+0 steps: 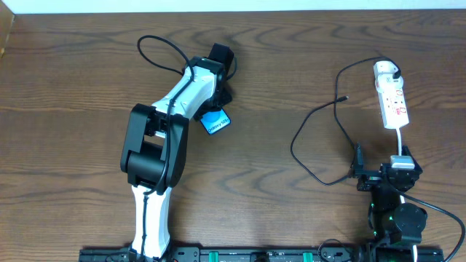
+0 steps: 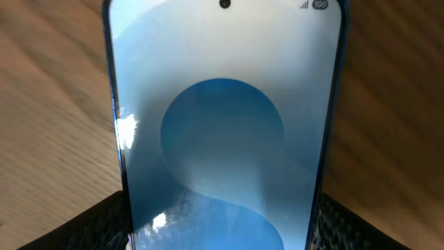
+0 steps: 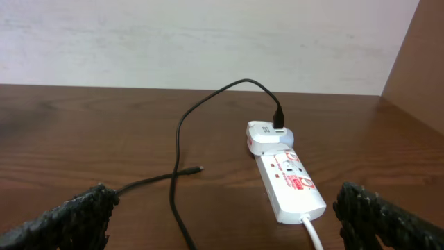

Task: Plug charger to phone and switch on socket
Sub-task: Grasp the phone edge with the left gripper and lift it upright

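At upper centre of the overhead view, the left end effector [image 2: 220, 230] is closed on the phone [image 1: 215, 122]. At lower right, the right end effector [image 3: 223, 196] stands open and empty. The charger [image 1: 345, 97] tip lies on the surface [image 1: 277, 65], well apart from the phone. Hazard: a pinch may miss the thin tip, and cable tension may drag the socket [image 1: 391, 98].
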